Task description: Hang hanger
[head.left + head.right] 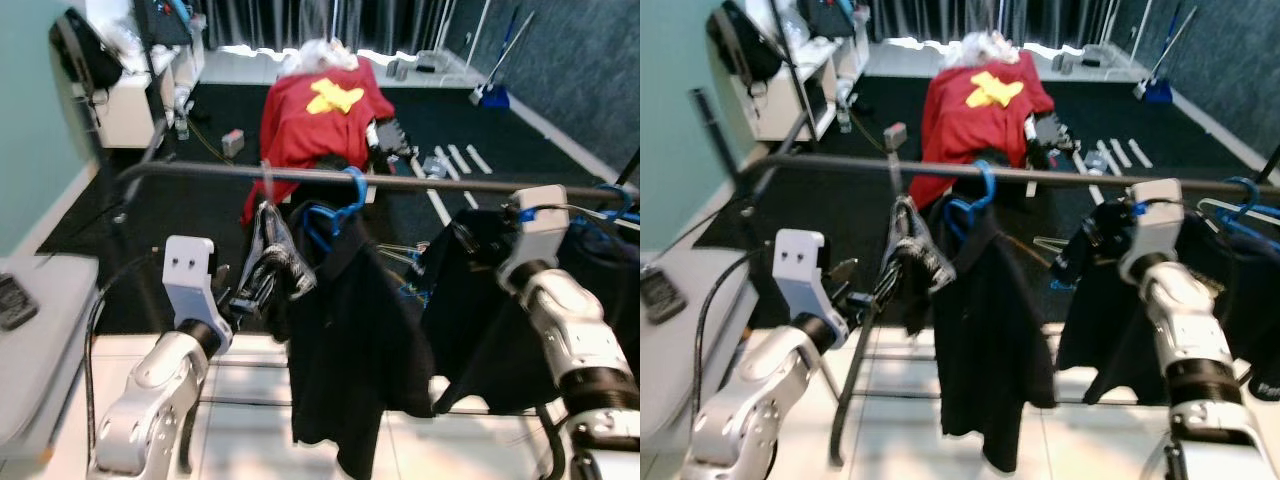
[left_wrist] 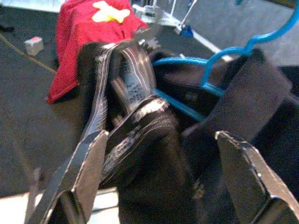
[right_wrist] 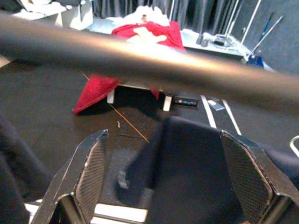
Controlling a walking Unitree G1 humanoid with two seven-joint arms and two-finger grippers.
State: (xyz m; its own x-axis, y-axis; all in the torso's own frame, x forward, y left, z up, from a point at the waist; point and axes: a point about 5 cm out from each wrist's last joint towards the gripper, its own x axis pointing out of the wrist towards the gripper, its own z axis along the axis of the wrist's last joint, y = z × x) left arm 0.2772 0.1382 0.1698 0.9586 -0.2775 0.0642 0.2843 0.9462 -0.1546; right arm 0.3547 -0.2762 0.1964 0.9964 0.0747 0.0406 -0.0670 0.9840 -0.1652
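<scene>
Blue hanger [image 1: 335, 205] hung by its hook on the rail [image 1: 420, 183], near the rail's middle, carrying a black shirt [image 1: 350, 340]; likely light, stiff plastic under floppy cloth, best gripped at the neck below the hook. Left gripper [image 2: 159, 182] was wide open, empty, just beside a striped garment [image 1: 272, 262] left of the hanger. Right gripper [image 3: 163, 177] was wide open, empty, just under the rail, further right.

A lived-in room of a home, used for laundry: a clothes rail [image 1: 400, 182] crosses the view with dark garments on hangers, a red blanket [image 1: 315, 120] lies at 12 o'clock, a broom [image 1: 497, 70] leans at 1 o'clock.
</scene>
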